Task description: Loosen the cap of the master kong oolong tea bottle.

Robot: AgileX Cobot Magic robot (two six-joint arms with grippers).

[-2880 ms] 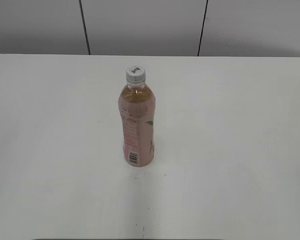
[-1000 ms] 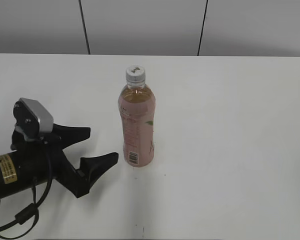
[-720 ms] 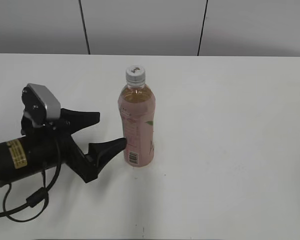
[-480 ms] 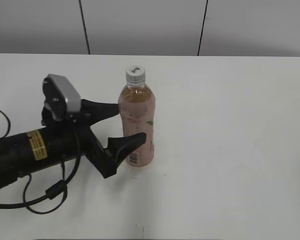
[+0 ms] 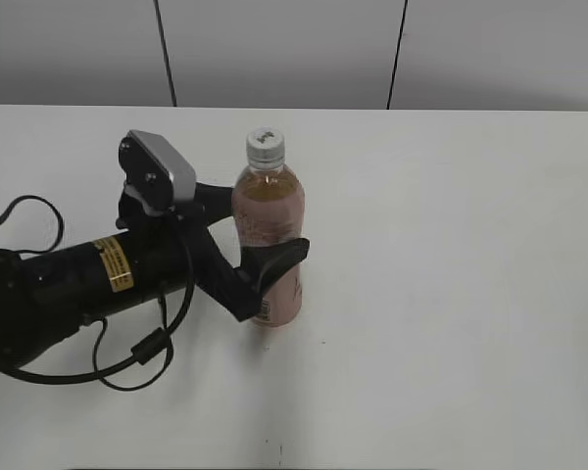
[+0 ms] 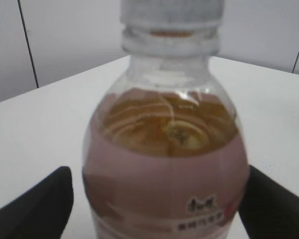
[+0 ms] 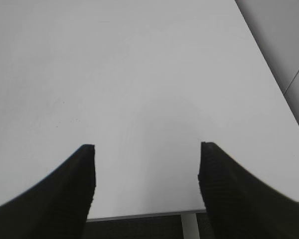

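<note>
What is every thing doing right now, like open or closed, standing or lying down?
master kong oolong tea bottle: standing upright on the table, partly full of amber tea.
cap: on the bottle.
left gripper: open, one finger each side of the bottle.
right gripper: open, empty, over bare table.

Even, diffuse light fills all views; the white worktop (image 5: 451, 294) shows only faint shadows and no glare. The left wrist view is soft, the bottle (image 6: 164, 164) blurred.
</note>
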